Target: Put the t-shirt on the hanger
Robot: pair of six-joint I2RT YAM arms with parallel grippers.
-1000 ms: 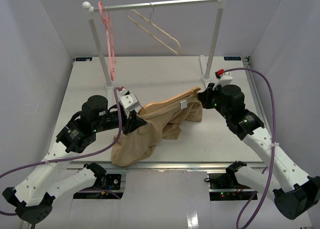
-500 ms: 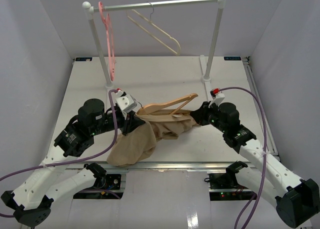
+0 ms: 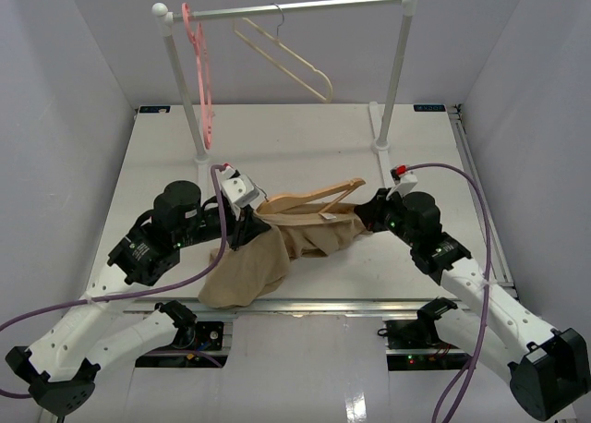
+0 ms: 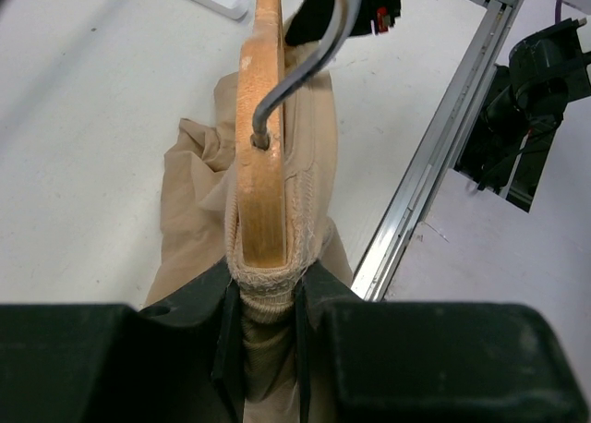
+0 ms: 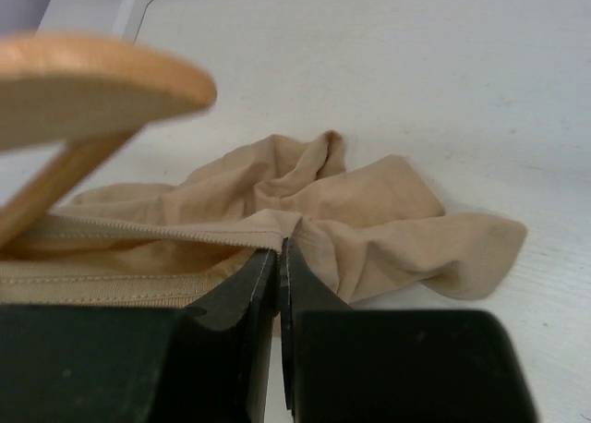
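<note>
the cloth-covered hanger (image 4: 260,164) is clamped by the left gripper (image 4: 263,298); the t-shirt (image 5: 369,220) is pinched at its edge by the right gripper (image 5: 279,261).

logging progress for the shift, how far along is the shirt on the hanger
Done: one end of the hanger is inside the t-shirt, cloth wrapped round it in the left wrist view. In hand: the left gripper clamps that covered end; the right gripper pinches the shirt's edge. Left: the hanger's other arm sticks out bare, and most of the shirt hangs from the two grippers.
</note>
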